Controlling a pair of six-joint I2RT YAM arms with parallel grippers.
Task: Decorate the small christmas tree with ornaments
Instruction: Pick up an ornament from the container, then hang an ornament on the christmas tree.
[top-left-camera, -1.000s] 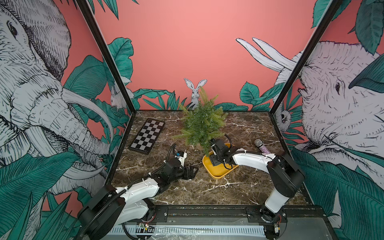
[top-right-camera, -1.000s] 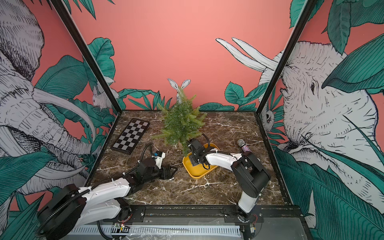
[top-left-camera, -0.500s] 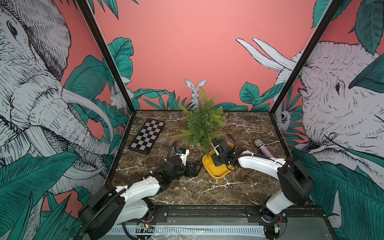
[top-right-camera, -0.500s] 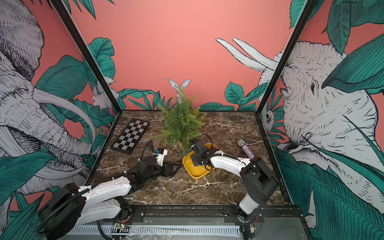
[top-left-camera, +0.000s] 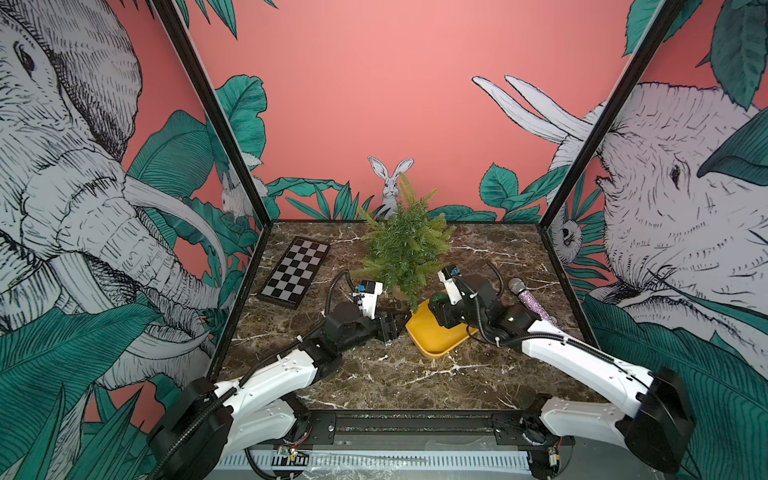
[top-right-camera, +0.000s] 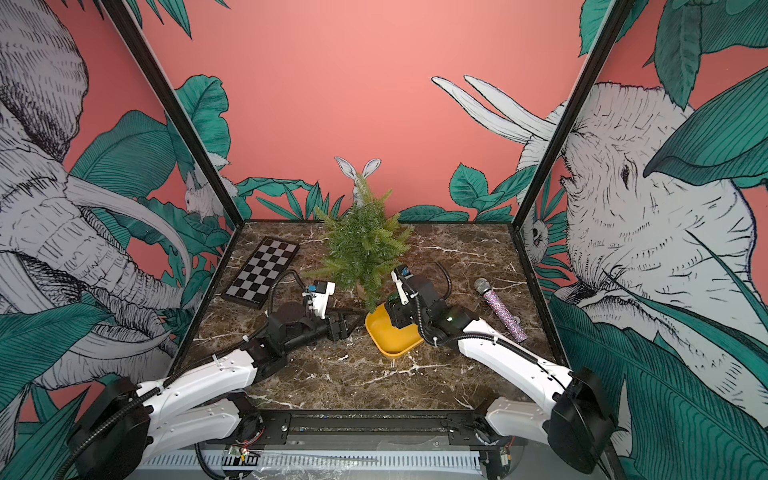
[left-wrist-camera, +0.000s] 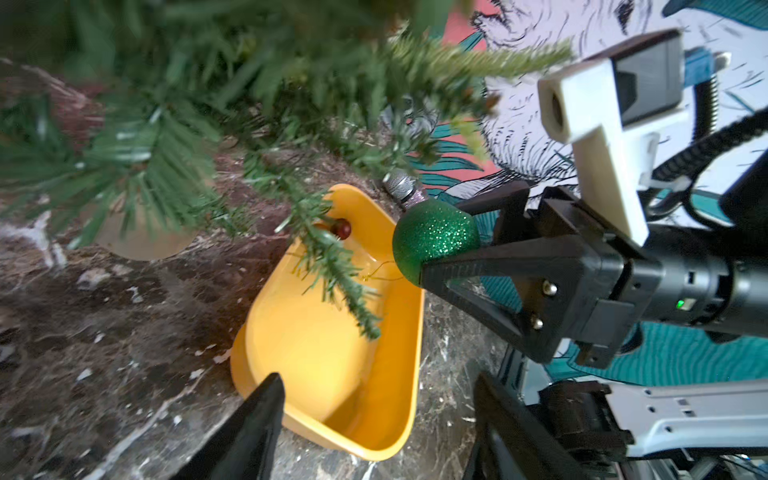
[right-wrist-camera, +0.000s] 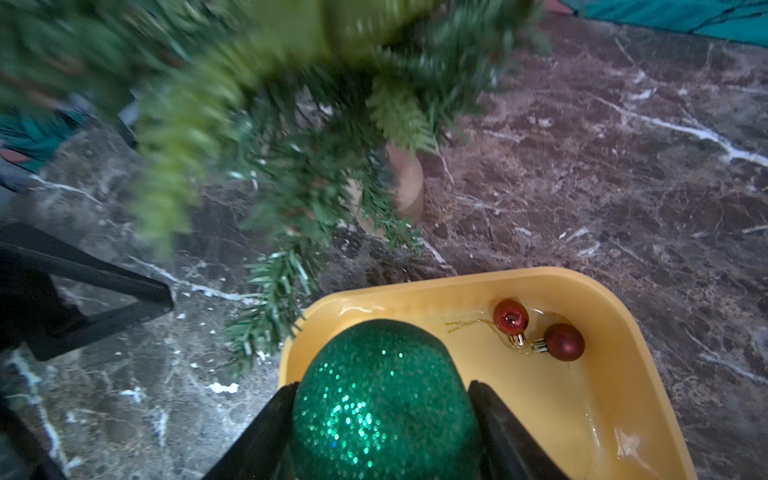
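The small christmas tree (top-left-camera: 405, 245) (top-right-camera: 365, 245) stands mid-table, its tan pot (right-wrist-camera: 405, 183) just beyond a yellow tray (top-left-camera: 432, 338) (left-wrist-camera: 332, 357). My right gripper (top-left-camera: 436, 303) (right-wrist-camera: 382, 388) is shut on the glittery green ornament (right-wrist-camera: 386, 407) (left-wrist-camera: 434, 241), holding it over the tray's far end under a low branch. Two small red ornaments (right-wrist-camera: 511, 318) (right-wrist-camera: 563, 341) lie in the tray. My left gripper (top-left-camera: 395, 324) (left-wrist-camera: 374, 415) is open and empty at the tray's left corner, well above the table.
A chessboard (top-left-camera: 295, 272) lies at the back left. At the right, a glittery microphone (top-left-camera: 530, 299) (top-right-camera: 500, 309) rests beside the right arm. Low tree branches (left-wrist-camera: 332, 266) hang over the tray. Mural walls close three sides.
The left gripper has risen by the tray's corner, its jaws narrowing somewhat. The right arm's elbow has swung out and down while its gripper keeps the green ball.
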